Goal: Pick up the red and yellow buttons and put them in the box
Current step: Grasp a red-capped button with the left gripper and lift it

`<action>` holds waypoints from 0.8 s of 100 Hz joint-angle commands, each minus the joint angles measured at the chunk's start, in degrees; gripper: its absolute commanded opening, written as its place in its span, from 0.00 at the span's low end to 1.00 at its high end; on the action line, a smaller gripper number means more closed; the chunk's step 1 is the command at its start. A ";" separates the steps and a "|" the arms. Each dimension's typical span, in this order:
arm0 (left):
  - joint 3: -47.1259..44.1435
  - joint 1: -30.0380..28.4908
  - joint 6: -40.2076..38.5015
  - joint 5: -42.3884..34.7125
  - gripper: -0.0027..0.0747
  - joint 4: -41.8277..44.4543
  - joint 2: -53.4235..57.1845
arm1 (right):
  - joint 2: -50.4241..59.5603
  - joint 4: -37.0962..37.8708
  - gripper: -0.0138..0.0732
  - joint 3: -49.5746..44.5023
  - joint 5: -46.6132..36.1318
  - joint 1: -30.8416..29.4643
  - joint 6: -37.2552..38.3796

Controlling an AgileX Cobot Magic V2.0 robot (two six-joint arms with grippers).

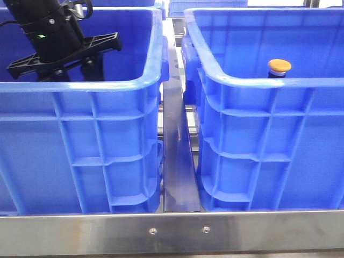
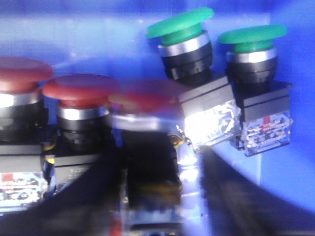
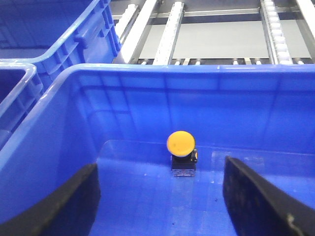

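Blue ribbed crate (image 1: 258, 134) holds a yellow-orange button (image 1: 279, 66); dark red buttons (image 2: 81, 91), green buttons (image 2: 179, 24) at two o'clock.

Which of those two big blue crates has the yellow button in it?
The right-hand crate: a yellow button stands inside it. The left-hand crate has the left arm reaching in.

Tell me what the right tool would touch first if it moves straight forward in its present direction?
Probably the yellow button, standing on the floor of the blue crate between the open fingers. Nothing shows in between, though depth is unclear.
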State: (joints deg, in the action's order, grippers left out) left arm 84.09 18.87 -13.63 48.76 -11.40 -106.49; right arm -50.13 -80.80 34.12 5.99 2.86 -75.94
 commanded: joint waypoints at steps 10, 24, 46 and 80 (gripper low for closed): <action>1.90 -0.03 0.45 -1.64 0.18 -1.10 2.69 | 0.72 -0.43 0.79 1.53 -0.75 0.04 -0.65; 1.90 0.17 1.05 -1.64 0.17 -1.10 4.13 | 0.72 -0.43 0.79 1.53 -0.81 0.04 -0.65; 1.90 1.29 3.25 -1.64 0.17 -0.98 9.42 | 0.72 -0.43 0.79 1.53 -0.92 0.04 -0.65; 1.90 6.57 9.79 -1.42 0.17 -1.20 19.43 | 0.72 -0.43 0.79 1.53 -0.92 0.04 -0.65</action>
State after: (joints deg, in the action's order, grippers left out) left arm 84.33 23.62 -5.26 49.34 -11.32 -92.10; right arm -50.13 -80.80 34.12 5.97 2.86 -75.94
